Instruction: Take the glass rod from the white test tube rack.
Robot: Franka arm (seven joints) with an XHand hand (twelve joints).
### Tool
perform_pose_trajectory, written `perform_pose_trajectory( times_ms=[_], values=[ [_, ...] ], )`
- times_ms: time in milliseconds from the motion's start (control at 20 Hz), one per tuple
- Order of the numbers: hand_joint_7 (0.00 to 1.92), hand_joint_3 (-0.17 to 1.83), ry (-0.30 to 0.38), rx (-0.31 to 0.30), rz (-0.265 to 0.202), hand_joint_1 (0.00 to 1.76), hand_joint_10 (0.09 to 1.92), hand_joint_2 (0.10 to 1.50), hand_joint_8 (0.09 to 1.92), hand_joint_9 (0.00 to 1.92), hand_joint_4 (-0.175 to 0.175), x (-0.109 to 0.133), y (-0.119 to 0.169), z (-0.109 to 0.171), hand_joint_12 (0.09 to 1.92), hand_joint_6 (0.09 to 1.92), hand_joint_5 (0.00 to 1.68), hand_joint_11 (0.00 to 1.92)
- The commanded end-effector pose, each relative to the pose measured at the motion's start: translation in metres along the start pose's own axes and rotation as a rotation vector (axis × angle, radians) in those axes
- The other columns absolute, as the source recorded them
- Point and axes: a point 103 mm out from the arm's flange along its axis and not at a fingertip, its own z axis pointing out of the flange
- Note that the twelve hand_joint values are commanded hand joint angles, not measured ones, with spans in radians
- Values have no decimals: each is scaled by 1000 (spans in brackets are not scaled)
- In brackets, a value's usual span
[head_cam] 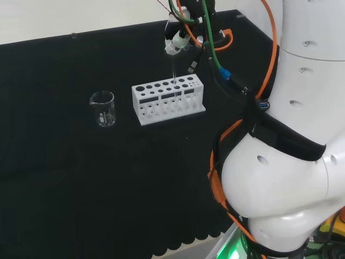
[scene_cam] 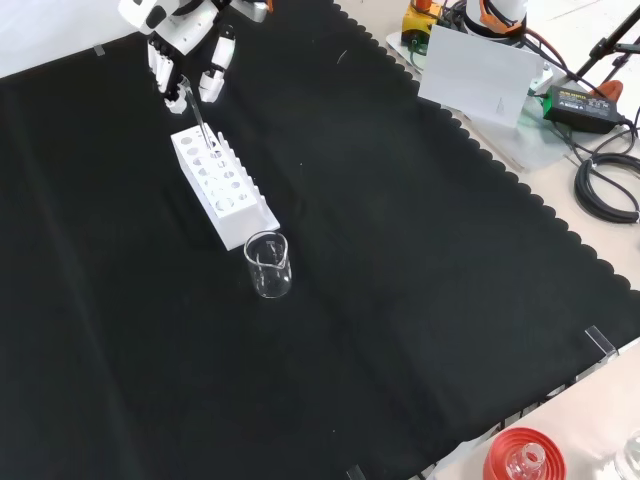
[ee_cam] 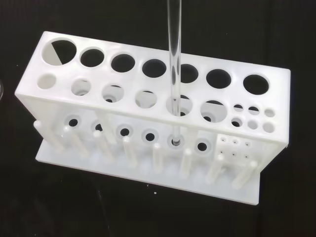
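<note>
A black cloth with a scalloped edge covers the bench and spreads out on all sides below the hand. Well away from the hand, past the cloth's edge in the front view, the bench top is pale, with black cables and a grey sheet on it.

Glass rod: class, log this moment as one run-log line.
hand: fingers open around glass rod top | rod: upright, tip in white test tube rack hole | beaker: untouched

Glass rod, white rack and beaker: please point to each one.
glass rod (ee_cam: 174, 64), wrist view, its shaft above the rack.
white test tube rack (head_cam: 168, 100), head view, its front wall.
beaker (scene_cam: 270, 268), front view, its glass wall.
</note>
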Motion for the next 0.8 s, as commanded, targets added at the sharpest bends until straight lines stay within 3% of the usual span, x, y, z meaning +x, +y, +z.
perform_pose_trajectory(
  times_ms=[50,450,550,800],
  values=[
    [714,-175,-5,6,-1,859,696,1157,783,1023,-84,2,3,2,1213,847,653,925],
    [819,-175,-26,-25,-12,1023,582,1155,733,1183,-117,6,3,1,1095,828,789,1169],
    [852,-103,-31,-38,-13,1070,557,1168,731,1239,-90,7,3,1,1063,1006,874,1243],
    [946,-33,-33,-58,-15,1140,483,1145,742,1365,-165,13,4,0,957,1060,942,1390]
  ],
)
